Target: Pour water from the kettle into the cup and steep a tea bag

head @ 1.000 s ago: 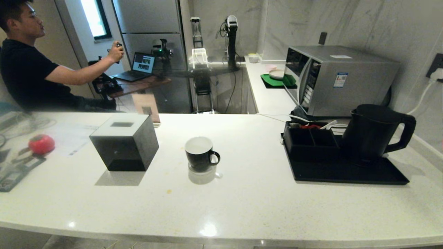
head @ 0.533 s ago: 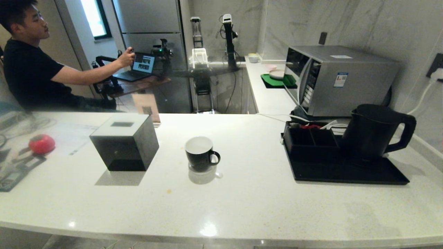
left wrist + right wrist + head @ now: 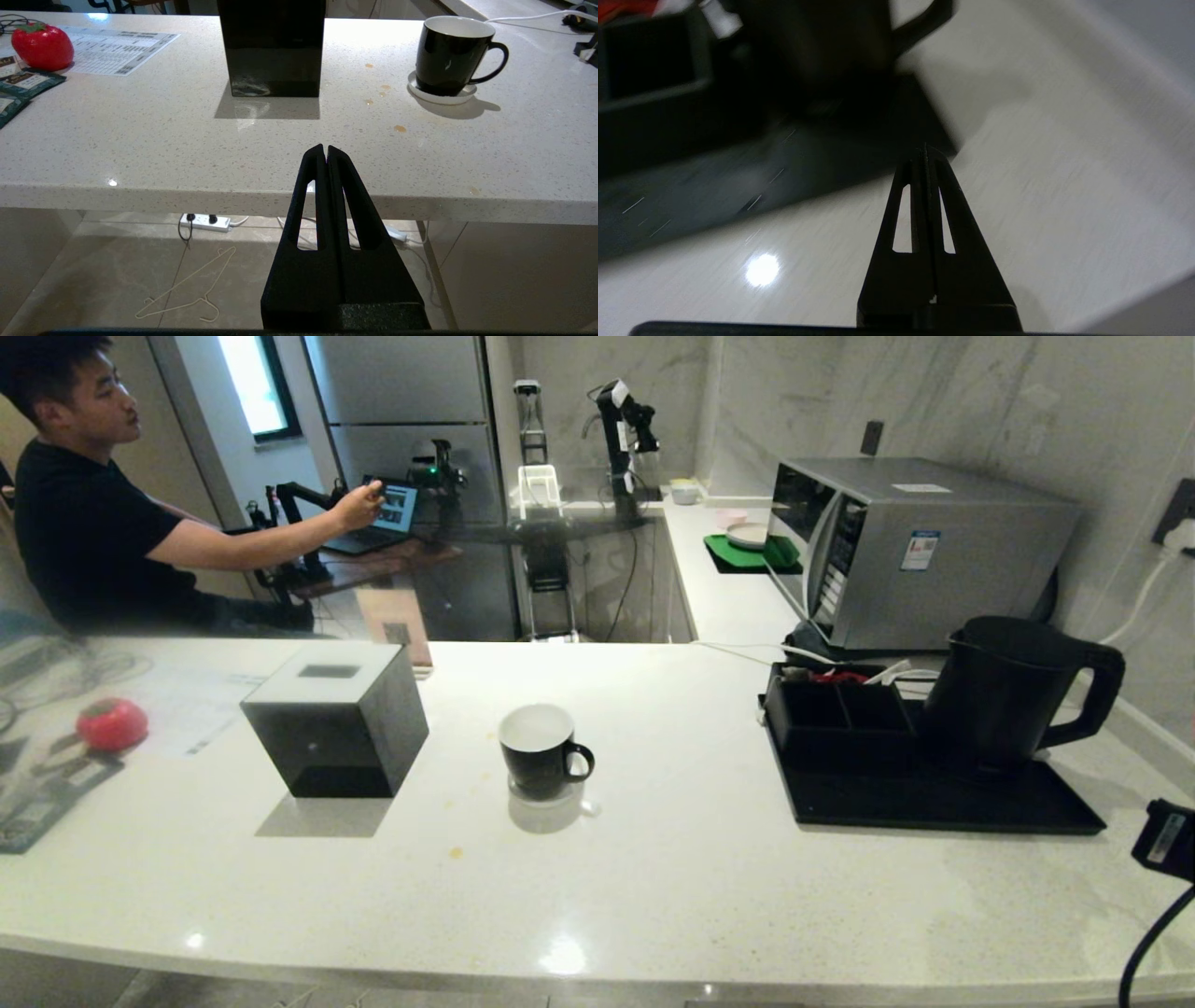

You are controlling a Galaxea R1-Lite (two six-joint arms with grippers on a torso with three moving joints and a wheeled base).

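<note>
Clearly right pincer (image 3: 925, 150) sat nearer kettle (image 3: 1013, 691): fingers pressed together, holding nothing, low over counter (image 3: 653, 877) off tray's near right corner. Kettle stood upright ahead on tray (image 3: 934, 803), handle toward right wall. Cup (image 3: 541, 751) well left, mid-counter. Left pincer (image 3: 325, 150) closed, empty, above counter level.

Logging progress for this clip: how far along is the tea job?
Nothing is done: the matte black kettle stands on its black tray, and the glossy black mug sits apart. The shut right gripper is near the tray; the left gripper is parked, shut. Pouring and steeping remain.
</note>
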